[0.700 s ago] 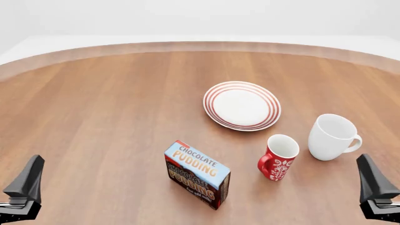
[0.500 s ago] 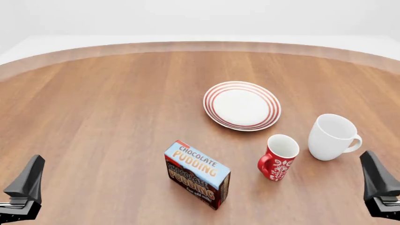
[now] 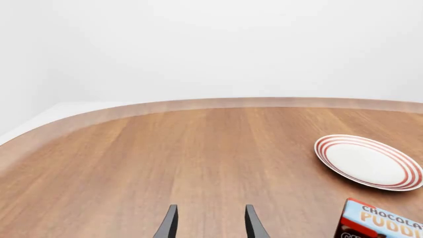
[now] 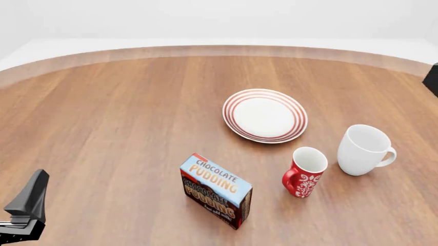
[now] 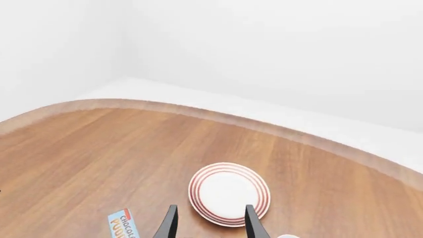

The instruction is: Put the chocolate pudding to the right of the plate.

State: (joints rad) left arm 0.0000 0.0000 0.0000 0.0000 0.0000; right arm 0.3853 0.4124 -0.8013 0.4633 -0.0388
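**Pudding box near and left of the plate; both grippers empty with fingers apart**

Front view. The wooden table (image 4: 116,118) fills the scene. The plate (image 4: 265,115), white with red rings, lies right of centre, toward the far half. The chocolate pudding (image 4: 216,190) stands on the table nearer than the plate and to its left, well apart from it, its light-blue lettered top facing up and one corner turned toward the near edge. A red mug (image 4: 305,171) stands right of the box and near of the plate; a white mug (image 4: 364,149) stands just right of the red mug, close to it, though contact cannot be told. The left gripper (image 4: 26,207) shows only as a dark part at the near left corner; the spread of its fingers cannot be told here. A dark sliver of the right arm (image 4: 432,78) enters at the right edge.

Left wrist view. The left gripper (image 3: 210,224) hangs over bare wood with its two fingertips apart and nothing between them. The plate (image 3: 369,161) lies farther off, and a corner of the chocolate pudding (image 3: 380,223) shows nearer than it.

Right wrist view. The right gripper (image 5: 210,223) sits high above the table, fingers spread and empty. The plate (image 5: 229,193) appears beyond the fingertips; the chocolate pudding (image 5: 123,225) is partly cut off by the frame edge.
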